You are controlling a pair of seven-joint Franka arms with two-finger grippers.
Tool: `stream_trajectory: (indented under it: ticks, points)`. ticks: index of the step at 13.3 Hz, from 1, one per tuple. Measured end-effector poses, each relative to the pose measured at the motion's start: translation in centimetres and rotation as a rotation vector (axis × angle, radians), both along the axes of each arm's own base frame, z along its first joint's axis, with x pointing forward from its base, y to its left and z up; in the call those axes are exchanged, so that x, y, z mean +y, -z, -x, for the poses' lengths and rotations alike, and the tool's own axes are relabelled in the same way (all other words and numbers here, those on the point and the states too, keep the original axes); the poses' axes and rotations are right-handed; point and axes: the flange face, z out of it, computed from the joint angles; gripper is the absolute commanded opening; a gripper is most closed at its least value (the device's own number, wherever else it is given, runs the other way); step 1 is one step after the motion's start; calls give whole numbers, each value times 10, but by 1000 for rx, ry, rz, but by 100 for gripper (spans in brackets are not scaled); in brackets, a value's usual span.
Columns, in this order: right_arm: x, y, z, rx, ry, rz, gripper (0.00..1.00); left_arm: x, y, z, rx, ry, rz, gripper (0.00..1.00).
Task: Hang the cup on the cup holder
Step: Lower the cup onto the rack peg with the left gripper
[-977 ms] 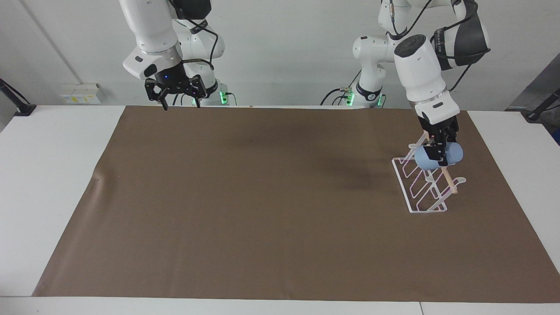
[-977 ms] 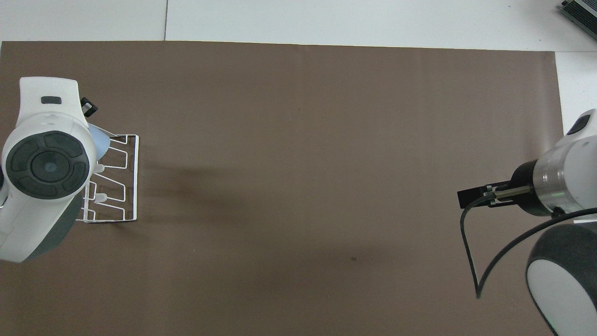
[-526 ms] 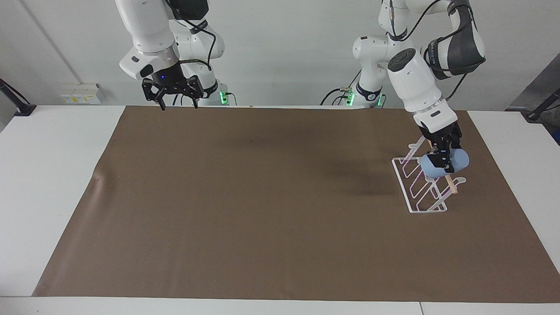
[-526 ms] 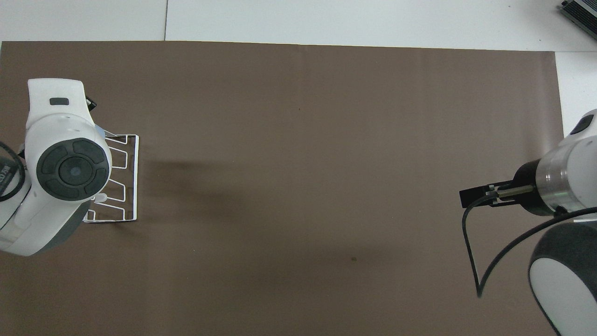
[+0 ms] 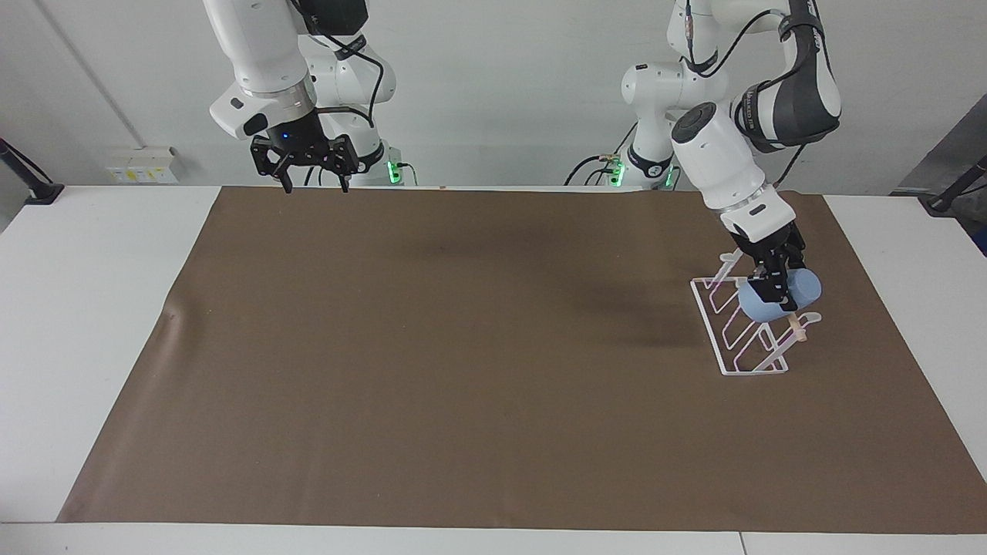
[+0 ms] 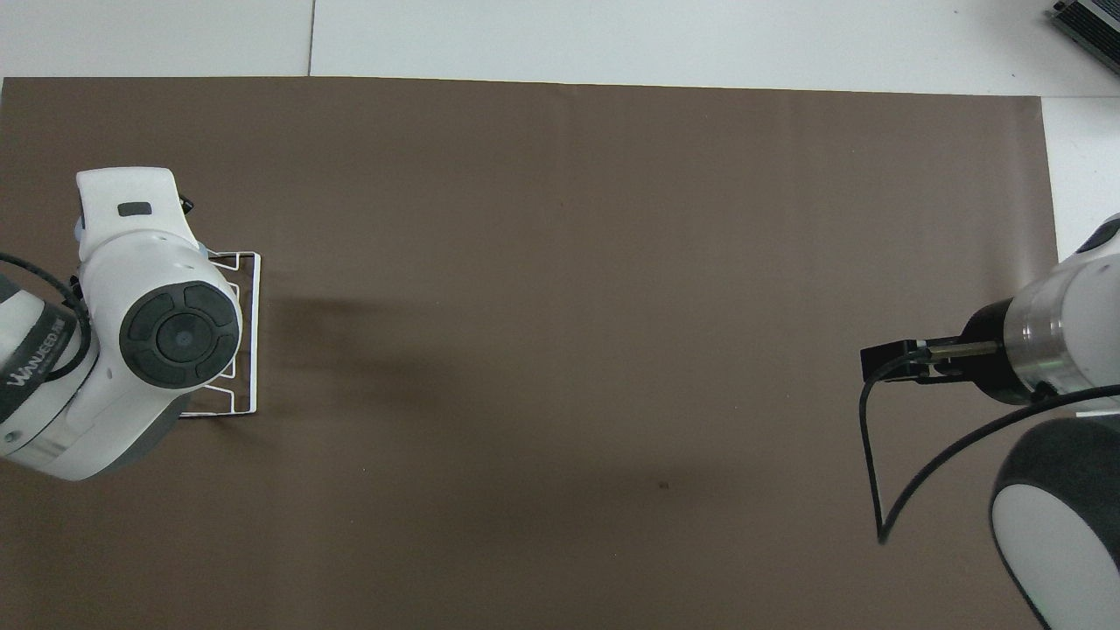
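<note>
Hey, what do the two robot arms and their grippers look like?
Both arms are glossy white rounded segments with dark grey joint caps and loose black cables. The left arm's grey section carries white lettering. The left gripper and right gripper are black with two slim fingers; green lights glow at the bases.

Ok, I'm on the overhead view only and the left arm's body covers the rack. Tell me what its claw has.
Observer: In the facing view the left claw is shut on the light blue cup.
Operator: Give me the cup's pose.
Observer: It is tipped on its side, directly over the cup holder, at the end farther from the robots. I cannot tell whether it sits on a prong yet.
Operator: Now report the right claw; I only see that arm's wrist.
Observer: The right claw is open and empty. It waits in the air over the mat, well in from the robots' end.
</note>
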Motion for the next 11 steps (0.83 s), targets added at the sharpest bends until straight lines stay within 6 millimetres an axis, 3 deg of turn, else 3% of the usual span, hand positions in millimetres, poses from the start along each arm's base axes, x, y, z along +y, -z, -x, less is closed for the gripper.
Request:
stream_trajectory:
  ticks: [11]
  points:
    - [-14, -7, -3, -15, 15, -1, 100, -2, 20, 6, -18, 7, -6, 0]
